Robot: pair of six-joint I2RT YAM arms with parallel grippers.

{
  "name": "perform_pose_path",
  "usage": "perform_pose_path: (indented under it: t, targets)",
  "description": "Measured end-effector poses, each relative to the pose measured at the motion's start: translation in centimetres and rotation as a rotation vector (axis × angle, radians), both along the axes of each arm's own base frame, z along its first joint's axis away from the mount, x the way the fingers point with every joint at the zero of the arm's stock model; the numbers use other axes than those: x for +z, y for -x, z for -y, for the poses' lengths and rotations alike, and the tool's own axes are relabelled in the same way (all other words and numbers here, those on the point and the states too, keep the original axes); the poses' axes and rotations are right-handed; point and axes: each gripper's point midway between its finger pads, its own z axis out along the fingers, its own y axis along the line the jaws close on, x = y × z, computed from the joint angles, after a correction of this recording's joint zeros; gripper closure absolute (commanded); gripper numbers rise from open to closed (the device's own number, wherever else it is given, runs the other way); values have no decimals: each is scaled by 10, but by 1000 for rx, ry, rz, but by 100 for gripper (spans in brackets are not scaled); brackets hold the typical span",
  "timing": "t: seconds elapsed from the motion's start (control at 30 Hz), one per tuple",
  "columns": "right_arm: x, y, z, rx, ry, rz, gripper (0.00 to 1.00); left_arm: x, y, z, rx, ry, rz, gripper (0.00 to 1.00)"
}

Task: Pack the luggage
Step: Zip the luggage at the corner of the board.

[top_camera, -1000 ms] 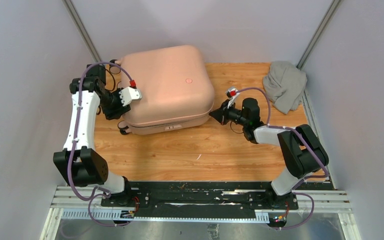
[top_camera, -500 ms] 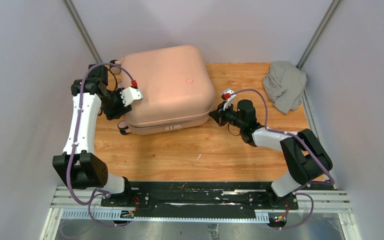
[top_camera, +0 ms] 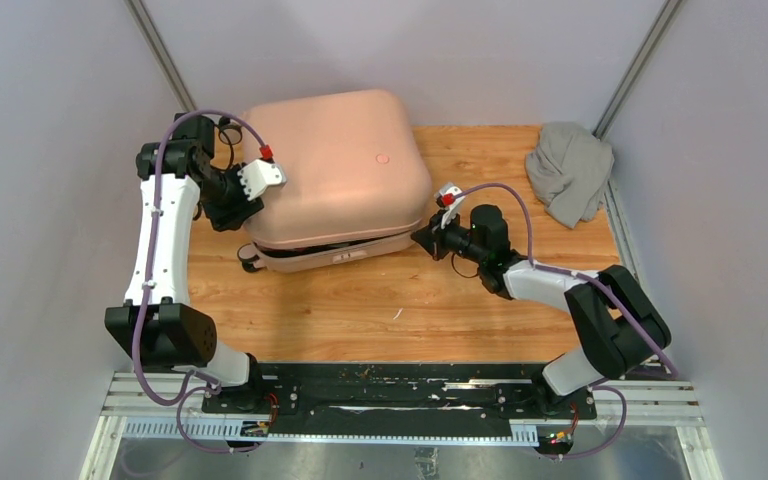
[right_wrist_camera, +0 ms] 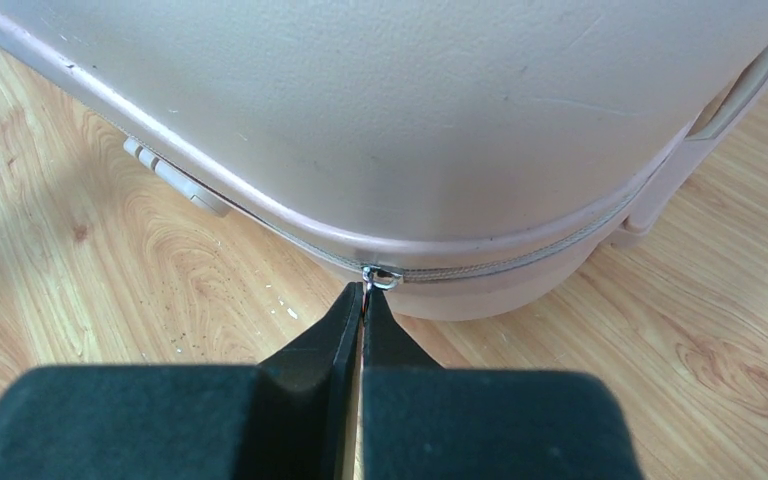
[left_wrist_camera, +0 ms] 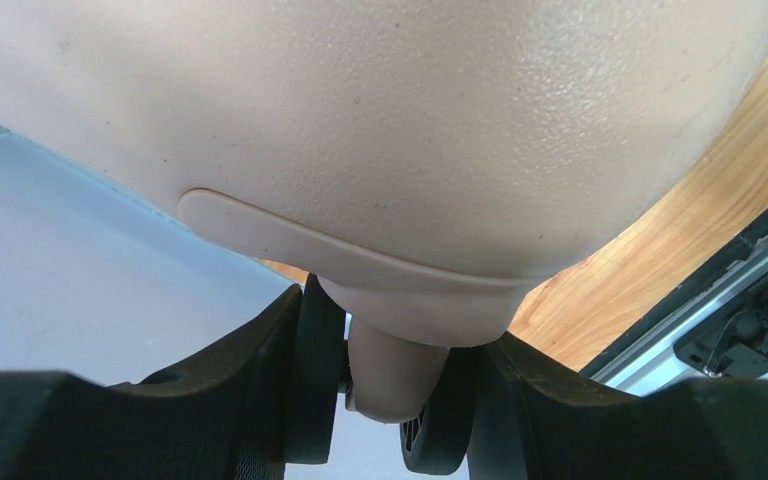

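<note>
Pale pink luggage (top_camera: 335, 165) lies flat on wooden table (top_camera: 410, 300), back-left part, emblem side up; dark gap shows between shells along near edge. At its left side, left gripper (left_wrist_camera: 397, 405) half closed, fingers clamped either side of pink stub (left_wrist_camera: 395, 345) under moulded handle (left_wrist_camera: 360, 262). At near right corner, right gripper (right_wrist_camera: 363, 300) has tips pressed together on metal zipper pull (right_wrist_camera: 380, 276) (tab itself barely visible). Bunched grey cloth (top_camera: 568, 172) sits far right, well apart from case
</note>
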Motion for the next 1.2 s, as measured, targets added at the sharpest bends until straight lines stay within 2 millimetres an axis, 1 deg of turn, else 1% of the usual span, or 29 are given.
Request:
perform_pose_path:
  t: [0.07, 0.17, 0.2, 0.23, 0.3, 0.57, 0.7, 0.83, 0.97, 1.07, 1.1, 1.2]
  targets:
    - [-1, 1, -1, 2, -2, -5, 100, -2, 1, 0, 3, 4, -6, 100]
    - [-3, 8, -13, 31, -6, -14, 100, -10, 3, 1, 10, 9, -28, 100]
    - [-4, 8, -17, 34, -8, -16, 100, -13, 4, 1, 13, 9, -33, 100]
    - [-4, 15, -29, 60, -9, -16, 100, -15, 4, 0, 15, 8, -37, 100]
    - [-4, 18, -41, 73, -15, -15, 100, -19, 5, 0, 19, 6, -41, 100]
    - [-2, 26, -75, 77, -24, -16, 100, -28, 8, 1, 27, 8, -40, 100]
    - [-3, 31, -97, 91, -17, -17, 100, -33, 11, 4, 28, -9, -42, 100]
    - [-5, 29, -104, 69, 9, -23, 100, -34, 14, 5, 35, -46, -7, 100]
    - [-9, 29, -115, 64, 44, -28, 100, -37, 20, 1, 60, -73, 26, 100]
    - [-10, 29, -119, 53, 67, -25, 100, -41, 34, -2, 80, -84, 30, 100]
    - [-11, 30, -119, 48, 74, -26, 98, -43, 38, -1, 86, -80, 27, 100]
    - [-12, 32, -115, 32, 87, -31, 84, -51, 59, 7, 88, -49, -15, 100]
